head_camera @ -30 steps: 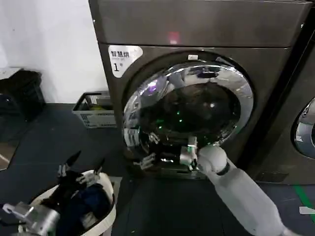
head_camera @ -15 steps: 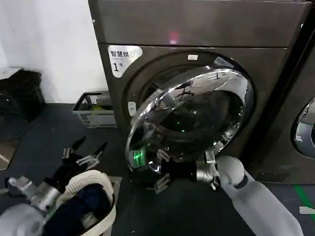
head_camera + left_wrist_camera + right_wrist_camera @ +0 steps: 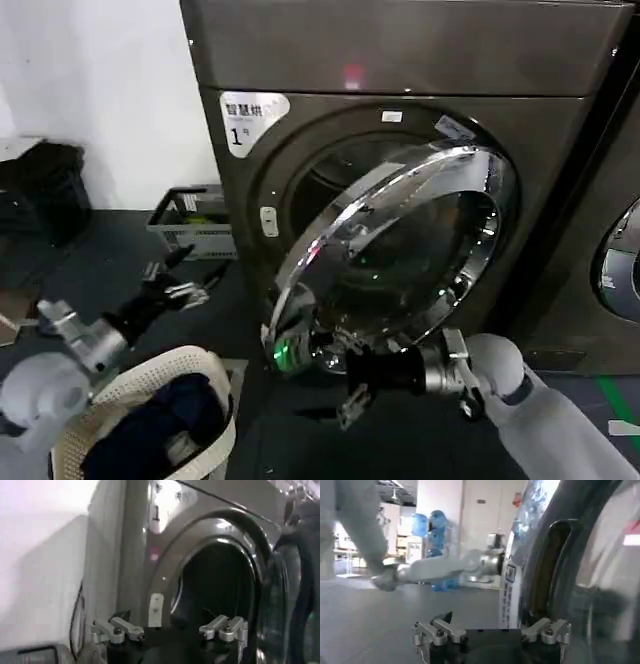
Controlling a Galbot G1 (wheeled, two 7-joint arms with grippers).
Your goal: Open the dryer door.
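**Dryer door swinging out, right arm doing the pulling**

So the dryer door (image 3: 400, 255) is sitting partly open right now, hinged on its right side and tilting out from the dryer (image 3: 400, 120), with its free left edge well off the machine's front. You can see the dark drum opening (image 3: 335, 175) showing behind the chrome ring, up near the white "1" label (image 3: 250, 118).

The right gripper (image 3: 345, 375) is working at the bottom-left edge of the door, down near a small green light on the rim. Its fingers are looking spread, not clamped on anything. My guess is it's hooking or nudging the door edge instead of pinching it, which makes sense since a wide rounded ring isn't easy to grip.

The left gripper (image 3: 185, 280) is out on the far side, above the floor between the laundry basket (image 3: 215, 420) and the dryer's lower-left corner. Fingers spread, holding nothing. It's probably moving up from the basket to help the door swing.

I'd say the job is roughly halfway done. The door needs more swing, and the risk I see is the open fingers slipping off that slick chrome.
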